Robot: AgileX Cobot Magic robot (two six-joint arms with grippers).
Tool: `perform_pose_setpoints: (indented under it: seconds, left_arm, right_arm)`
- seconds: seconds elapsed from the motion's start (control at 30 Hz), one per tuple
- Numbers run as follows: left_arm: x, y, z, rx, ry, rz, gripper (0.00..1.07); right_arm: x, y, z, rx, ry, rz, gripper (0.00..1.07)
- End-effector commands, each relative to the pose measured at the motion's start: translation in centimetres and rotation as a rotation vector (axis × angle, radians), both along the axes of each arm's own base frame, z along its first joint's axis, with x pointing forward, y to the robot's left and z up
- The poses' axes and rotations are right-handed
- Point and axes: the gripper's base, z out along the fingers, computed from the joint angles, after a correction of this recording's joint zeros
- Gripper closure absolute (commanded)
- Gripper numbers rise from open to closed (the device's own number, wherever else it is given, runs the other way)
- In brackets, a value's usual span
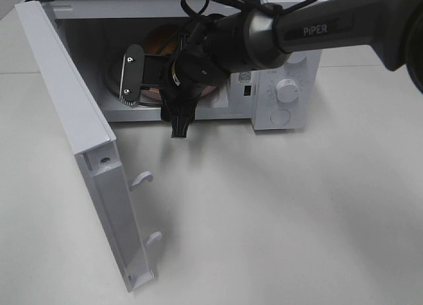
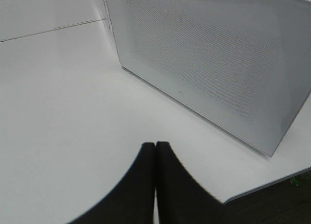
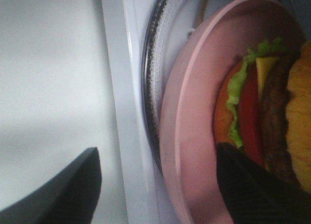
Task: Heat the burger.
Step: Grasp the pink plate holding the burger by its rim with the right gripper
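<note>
A white microwave oven (image 1: 284,93) is standing at the far side of the white surface (image 1: 277,212), with its door (image 1: 73,120) swung wide open toward the near left. Two latch hooks (image 1: 142,179) are sticking out of the door's inner edge. The control panel with its round knobs (image 1: 287,91) is sitting on the right of the oven front.

The right arm (image 1: 317,30), marked PIPER, is reaching in from the far right, and its right pincer (image 3: 160,185) is poking into the oven's mouth. In the right wrist view its two dark fingers (image 3: 68,195) are standing wide apart: one is hanging over the white surface just outside the oven's front sill, the other is lying over the plate close by the burger. Whether that finger is touching the burger cannot be told; nothing is clamped between the two.

The burger (image 3: 267,117) is resting on a pink plate (image 3: 194,131), which is sitting on the glass turntable (image 3: 153,88) inside the oven cavity. Lettuce, tomato, cheese, patty and bun are all showing in layers. From the high camera the arm is hiding the burger.

The left pincer (image 2: 155,185) is hovering well above the surface near the outer, perforated face of the open door (image 2: 214,63), its two dark fingers (image 2: 131,190) pressed together with nothing between them.
</note>
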Motion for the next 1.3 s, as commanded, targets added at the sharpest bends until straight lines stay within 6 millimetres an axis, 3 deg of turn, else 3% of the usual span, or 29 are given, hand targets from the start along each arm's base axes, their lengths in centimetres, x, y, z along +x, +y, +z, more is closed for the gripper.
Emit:
perform_pose_setpoints:
  seconds: [0.03,0.27,0.33,0.43,0.57,0.9,1.3]
  left_arm:
    - [-0.20,-0.02,0.00,-0.016,-0.026,0.000,1.06]
    - [-0.20,-0.02,0.00,-0.016,-0.026,0.000,1.06]
    - [-0.20,-0.02,0.00,-0.016,-0.026,0.000,1.06]
    - [-0.20,-0.02,0.00,-0.016,-0.026,0.000,1.06]
    - [-0.20,-0.02,0.00,-0.016,-0.026,0.000,1.06]
    - [-0.20,-0.02,0.00,-0.016,-0.026,0.000,1.06]
    - [-0.20,-0.02,0.00,-0.016,-0.026,0.000,1.06]
  right_arm:
    - [0.42,-0.22,-0.24,0.004,-0.002,-0.010,0.45]
    - [0.44,-0.17,-0.31,0.008,-0.004,-0.006,0.54]
    - [0.45,-0.12,-0.28,0.012,-0.006,-0.003,0.64]
    - [0.46,-0.08,-0.26,0.016,-0.008,-0.001,0.67]
    - [0.46,-0.04,-0.24,0.020,-0.011,0.002,0.84]
    - [0.46,-0.07,-0.26,0.017,-0.009,0.000,1.05]
    - [0.41,-0.24,-0.36,-0.001,0.001,-0.009,1.07]
